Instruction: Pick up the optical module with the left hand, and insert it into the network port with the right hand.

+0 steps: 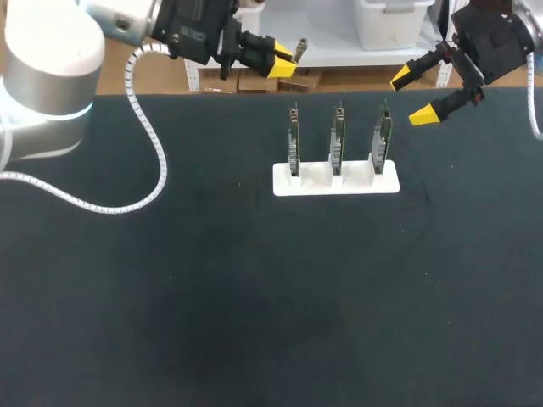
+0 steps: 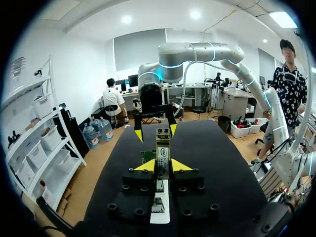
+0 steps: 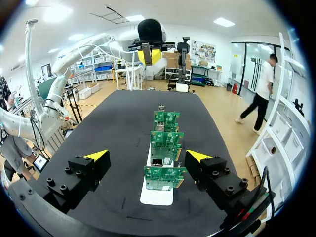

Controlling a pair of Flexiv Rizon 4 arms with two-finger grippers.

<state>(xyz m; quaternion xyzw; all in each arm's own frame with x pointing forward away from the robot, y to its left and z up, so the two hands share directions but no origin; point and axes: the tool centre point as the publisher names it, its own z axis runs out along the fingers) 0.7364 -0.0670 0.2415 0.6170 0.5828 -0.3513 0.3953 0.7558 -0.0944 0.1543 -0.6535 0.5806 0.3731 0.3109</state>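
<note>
Holding optical module [image 2: 163,154] pinched in left hand [image 2: 163,167], over desk [image 1: 170,297] far edge | right hand [image 1: 422,97] spread, far right | risk: handover slips, I drop module or skew it at the boards [image 1: 337,140].

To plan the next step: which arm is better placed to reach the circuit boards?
Probably right. The right gripper, open, hangs close beside the nearest circuit board; the left gripper, shut on the optical module, is farther away.
</note>
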